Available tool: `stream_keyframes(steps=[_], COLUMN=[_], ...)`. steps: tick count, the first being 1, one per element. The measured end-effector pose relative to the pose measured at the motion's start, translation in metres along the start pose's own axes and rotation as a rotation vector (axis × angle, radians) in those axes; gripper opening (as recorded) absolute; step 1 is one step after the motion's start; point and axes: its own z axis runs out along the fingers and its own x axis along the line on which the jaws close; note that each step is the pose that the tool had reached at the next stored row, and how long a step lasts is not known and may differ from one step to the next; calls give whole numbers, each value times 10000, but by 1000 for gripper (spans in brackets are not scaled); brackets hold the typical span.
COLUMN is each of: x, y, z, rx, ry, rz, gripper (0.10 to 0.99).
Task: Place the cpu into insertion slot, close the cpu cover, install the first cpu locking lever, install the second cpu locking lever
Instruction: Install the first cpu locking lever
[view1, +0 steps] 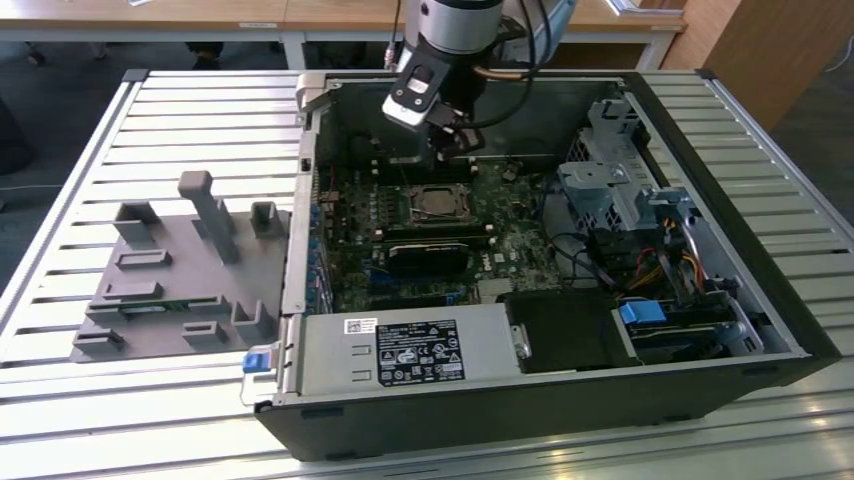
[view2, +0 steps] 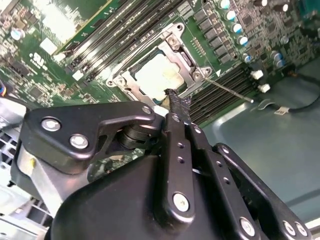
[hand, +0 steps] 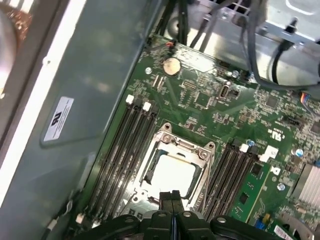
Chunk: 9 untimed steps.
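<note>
The cpu (hand: 172, 176), a pale silvery square chip, sits in the insertion slot (hand: 150, 172) on the green motherboard (hand: 200, 100); in the exterior view it is just above the middle of the frame (view1: 434, 205). The cpu cover (hand: 185, 146), a thin silvery frame with a square opening, lies down around the chip, whose top shows through the opening. In the second wrist view a thin metal locking lever (view2: 230, 89) juts out from one corner of the cover. Long black memory slots (hand: 125, 145) run along both sides of the slot. The gripper (hand: 172, 196) hangs over one edge of the cover with its black fingers (view2: 176, 102) pressed together and holding nothing; whether the tips touch the cover cannot be told. In the exterior view the gripper (view1: 451, 140) is in the upper middle, inside an open black computer case (view1: 534, 405) with a grey power supply (view1: 400, 352) in its lower part. The case lies on a slatted metal worktop (view1: 200, 110), with a grey parts holder (view1: 174, 270) at the exterior view's left.
</note>
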Motion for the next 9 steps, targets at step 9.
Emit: stream_keyframes(steps=[9], x=[0], y=[0], z=[0], rx=[39], ry=[10], rz=[-713], gripper=[114])
